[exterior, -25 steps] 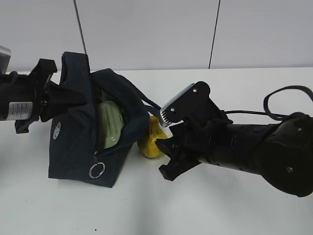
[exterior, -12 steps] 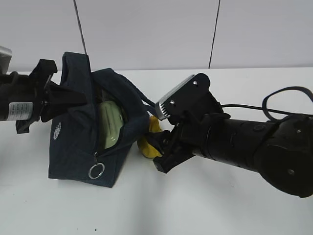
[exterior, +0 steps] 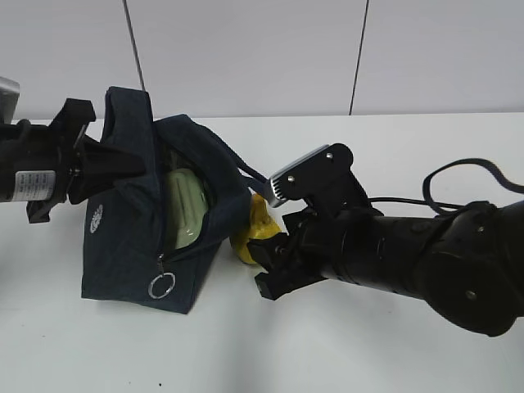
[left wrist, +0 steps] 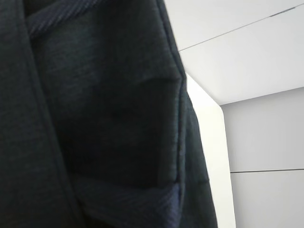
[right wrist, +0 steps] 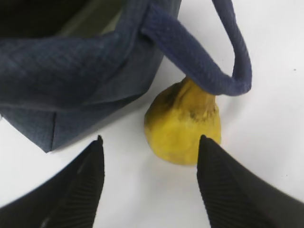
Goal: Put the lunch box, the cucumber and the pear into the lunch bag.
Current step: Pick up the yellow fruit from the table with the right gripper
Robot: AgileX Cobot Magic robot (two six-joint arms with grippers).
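Black ridged fingers of the right gripper (right wrist: 149, 178) are seen spread wide and empty, nearest the wrist camera, framing the yellow pear (right wrist: 183, 128). The pear stands on the white table (exterior: 368, 344) just beside the navy lunch bag (exterior: 131, 237), its neck pointing away under a handle loop (right wrist: 204, 52). Farther left, the pale green lunch box (exterior: 184, 205) is already lodged inside. The left gripper (exterior: 102, 168) is clamped on the bag's fabric. The pear remains unpacked; no cucumber is visible.

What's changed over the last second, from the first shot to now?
The right gripper moved left and lower, its open jaws now just short of the pear. The left gripper stayed clamped on the lunch bag; the lunch box stayed inside and the pear stayed put.
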